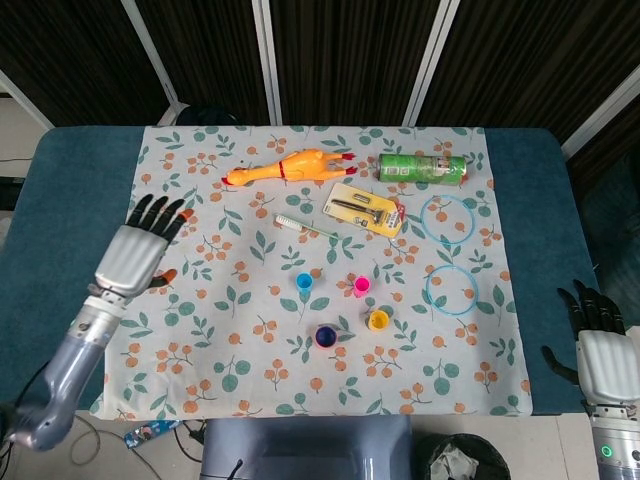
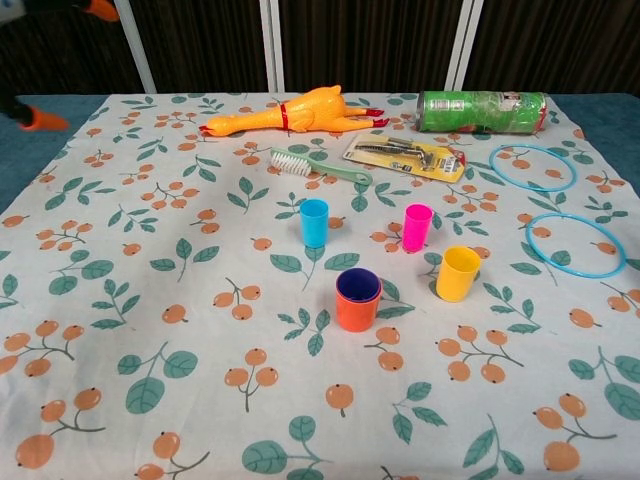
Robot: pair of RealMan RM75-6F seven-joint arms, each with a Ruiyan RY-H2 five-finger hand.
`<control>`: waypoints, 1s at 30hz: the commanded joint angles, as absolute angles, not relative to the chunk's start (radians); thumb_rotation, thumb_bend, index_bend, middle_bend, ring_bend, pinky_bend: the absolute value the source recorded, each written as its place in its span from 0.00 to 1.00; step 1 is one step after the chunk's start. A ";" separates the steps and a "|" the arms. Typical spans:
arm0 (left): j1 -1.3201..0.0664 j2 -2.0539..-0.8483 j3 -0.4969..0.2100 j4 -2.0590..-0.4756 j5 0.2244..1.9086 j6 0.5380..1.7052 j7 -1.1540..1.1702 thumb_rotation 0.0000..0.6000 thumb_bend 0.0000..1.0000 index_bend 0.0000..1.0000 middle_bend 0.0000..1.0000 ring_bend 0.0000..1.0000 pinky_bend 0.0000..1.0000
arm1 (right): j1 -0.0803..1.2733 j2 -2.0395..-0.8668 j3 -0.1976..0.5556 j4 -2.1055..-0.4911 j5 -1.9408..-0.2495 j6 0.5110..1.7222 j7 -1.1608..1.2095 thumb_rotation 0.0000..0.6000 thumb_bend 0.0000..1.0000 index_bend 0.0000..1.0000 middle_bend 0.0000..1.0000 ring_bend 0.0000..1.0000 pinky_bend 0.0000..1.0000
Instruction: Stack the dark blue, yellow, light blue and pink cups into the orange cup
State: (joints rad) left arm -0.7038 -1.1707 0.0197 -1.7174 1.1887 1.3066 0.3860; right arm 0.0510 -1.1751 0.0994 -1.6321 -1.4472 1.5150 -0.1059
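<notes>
The orange cup (image 2: 357, 310) stands upright near the table's front with the dark blue cup (image 2: 358, 286) nested inside it; from above only the blue rim (image 1: 326, 336) shows. The yellow cup (image 2: 457, 273) stands to its right, the pink cup (image 2: 416, 227) behind that, and the light blue cup (image 2: 314, 222) behind and left. My left hand (image 1: 138, 251) hovers open over the table's left edge, far from the cups, holding nothing. Only its orange fingertips (image 2: 42, 121) show at the chest view's top left. My right hand (image 1: 596, 345) stays open off the table's right front corner.
A rubber chicken (image 1: 282, 168), a green can (image 1: 421, 167) lying on its side, a carded tool pack (image 1: 365, 208) and a green brush (image 1: 305, 226) lie at the back. Two light blue rings (image 1: 447, 219) (image 1: 451, 290) lie at the right.
</notes>
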 commanded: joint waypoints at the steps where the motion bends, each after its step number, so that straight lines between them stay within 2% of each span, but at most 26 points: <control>1: -0.586 -1.128 0.076 -1.663 1.242 1.397 0.253 1.00 0.15 0.11 0.04 0.00 0.01 | 0.057 -1.173 0.091 -1.637 -1.459 1.501 -0.104 1.00 0.32 0.11 0.04 0.05 0.10; 7: -0.447 -1.178 0.096 -1.501 1.297 1.490 0.058 1.00 0.15 0.11 0.04 0.00 0.01 | 0.120 -1.164 0.091 -1.661 -1.483 1.408 -0.089 1.00 0.32 0.11 0.04 0.05 0.10; 14: -0.368 -1.244 0.086 -1.399 1.341 1.535 -0.029 1.00 0.15 0.11 0.04 0.00 0.00 | 0.295 -1.121 0.145 -1.725 -1.428 1.136 -0.004 1.00 0.32 0.12 0.04 0.05 0.10; 19: -0.325 -1.268 0.067 -1.384 1.328 1.537 -0.051 1.00 0.15 0.11 0.04 0.00 0.00 | 0.394 -1.160 0.171 -1.713 -1.365 1.003 -0.029 1.00 0.32 0.14 0.04 0.05 0.10; 30: -0.284 -1.305 0.040 -1.342 1.348 1.511 -0.074 1.00 0.15 0.11 0.04 0.00 0.00 | 0.496 -1.268 0.195 -1.690 -1.262 0.933 -0.139 1.00 0.32 0.24 0.04 0.06 0.11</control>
State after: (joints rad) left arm -0.2866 -1.3014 0.0432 -1.3464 1.3477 1.5162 -0.0724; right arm 0.4819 -1.2532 0.1925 -1.6949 -1.2786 0.9440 -0.1224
